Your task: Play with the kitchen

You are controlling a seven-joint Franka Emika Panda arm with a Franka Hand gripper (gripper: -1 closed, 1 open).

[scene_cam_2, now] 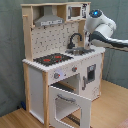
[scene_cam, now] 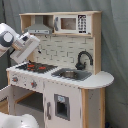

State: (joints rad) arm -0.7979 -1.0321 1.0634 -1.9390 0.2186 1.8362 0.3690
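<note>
tall white and pale-wood toy kitchen (scene_cam: 60, 75) (scene_cam_2: 60, 60): upright against grey curtain (scene_cam: 112, 45) | oven door (scene_cam_2: 70, 102): hanging open in second exterior view | white robot arm (scene_cam: 17, 42) (scene_cam_2: 102, 27): raised beside the kitchen | finger state: open

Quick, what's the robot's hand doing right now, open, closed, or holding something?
Hand: open. The arm is up beside the kitchen.
</note>
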